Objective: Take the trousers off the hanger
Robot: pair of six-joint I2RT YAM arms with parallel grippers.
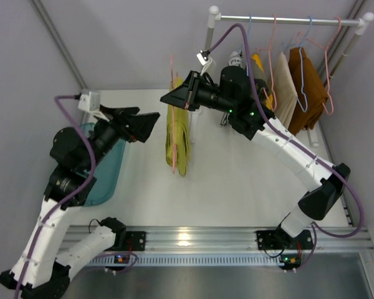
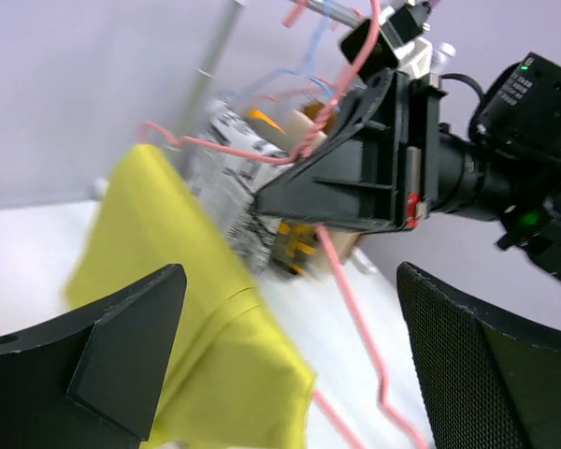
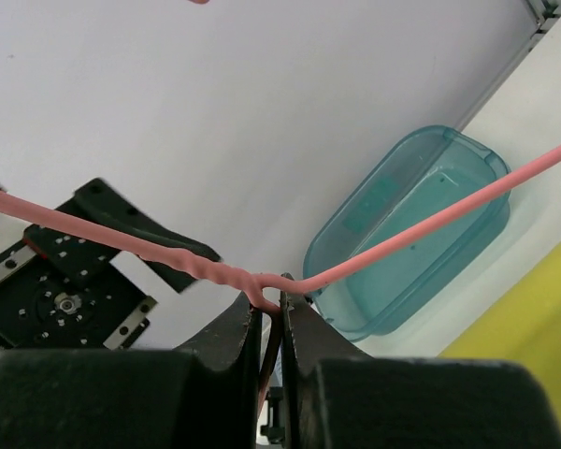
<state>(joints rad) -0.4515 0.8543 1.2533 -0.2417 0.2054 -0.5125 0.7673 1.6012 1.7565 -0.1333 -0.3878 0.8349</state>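
Hanging over the bench (image 1: 237, 187) in the top view, the trousers (image 1: 178, 140) are draped on the pink hanger (image 1: 172, 68), seen edge-on near the middle. The hanger wire is pinched by the right hand (image 1: 174, 98), jaws closed down on it. The left hand (image 1: 148, 121) is held just left of the trousers, jaws spread wide, nothing gripped. A teal tub (image 1: 109, 177) is seen at the bench's left edge. Other garments are hung on a rail (image 1: 287, 20) at the back right.

Left wrist view: both fingers (image 2: 103, 365) are seen far apart, and no contact with the trousers (image 2: 168, 281) is visible. The hanger (image 2: 355, 318) is seen running past the cloth edge, with the right hand (image 2: 355, 187) above it.

Right wrist view: the hanger (image 3: 402, 238) is clamped at its bend between the nearly shut jaws of the right hand (image 3: 269, 304). A corner of the trousers (image 3: 533, 327) is seen lower right, beside the tub (image 3: 411, 234).
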